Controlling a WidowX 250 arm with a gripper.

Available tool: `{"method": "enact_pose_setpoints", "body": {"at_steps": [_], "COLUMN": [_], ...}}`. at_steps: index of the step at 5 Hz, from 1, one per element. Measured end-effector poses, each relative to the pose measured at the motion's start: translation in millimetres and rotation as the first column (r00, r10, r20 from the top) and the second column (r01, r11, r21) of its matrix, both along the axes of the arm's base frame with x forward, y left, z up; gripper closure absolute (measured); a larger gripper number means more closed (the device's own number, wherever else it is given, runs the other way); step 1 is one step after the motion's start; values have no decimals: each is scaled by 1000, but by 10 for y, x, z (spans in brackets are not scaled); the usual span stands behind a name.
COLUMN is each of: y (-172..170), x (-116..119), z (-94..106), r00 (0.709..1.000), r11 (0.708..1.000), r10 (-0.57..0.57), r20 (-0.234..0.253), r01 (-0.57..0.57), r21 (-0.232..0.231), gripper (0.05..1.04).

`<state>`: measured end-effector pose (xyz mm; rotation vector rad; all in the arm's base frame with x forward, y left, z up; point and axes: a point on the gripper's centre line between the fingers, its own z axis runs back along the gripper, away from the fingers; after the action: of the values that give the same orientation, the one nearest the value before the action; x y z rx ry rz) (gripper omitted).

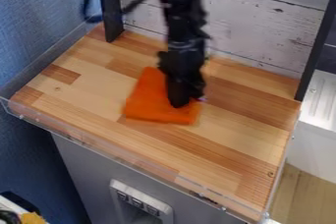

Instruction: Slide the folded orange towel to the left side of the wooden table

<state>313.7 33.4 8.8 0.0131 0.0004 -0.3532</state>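
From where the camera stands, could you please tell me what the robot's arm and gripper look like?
The arm is black, slim and jointed, with bulkier, angular parts along it and a few greyish glints. A dark cable loops out beside its upper part. The gripper is black too; blur hides finer markings.

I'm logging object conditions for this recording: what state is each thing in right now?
Claw: pointing down at the orange cloth; contact unclear.
Orange cloth: lying flat on the wooden tabletop, partly hidden by the claw.
Small purple thing: mostly hidden, state unclear.
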Motion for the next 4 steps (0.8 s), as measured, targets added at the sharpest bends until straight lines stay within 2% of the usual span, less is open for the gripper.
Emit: {"method": "enact_pose_setpoints", "body": {"at_steps": [2, 4], "y": [540, 832], "x": [-401, -570], "z": [35, 88], "r00": [985, 959], "r11": [985, 959], "r10": [172, 283], "r20": [-25, -8], "r01": [-172, -283], "r21": [-3, -14], "gripper": [1021, 1022]}}
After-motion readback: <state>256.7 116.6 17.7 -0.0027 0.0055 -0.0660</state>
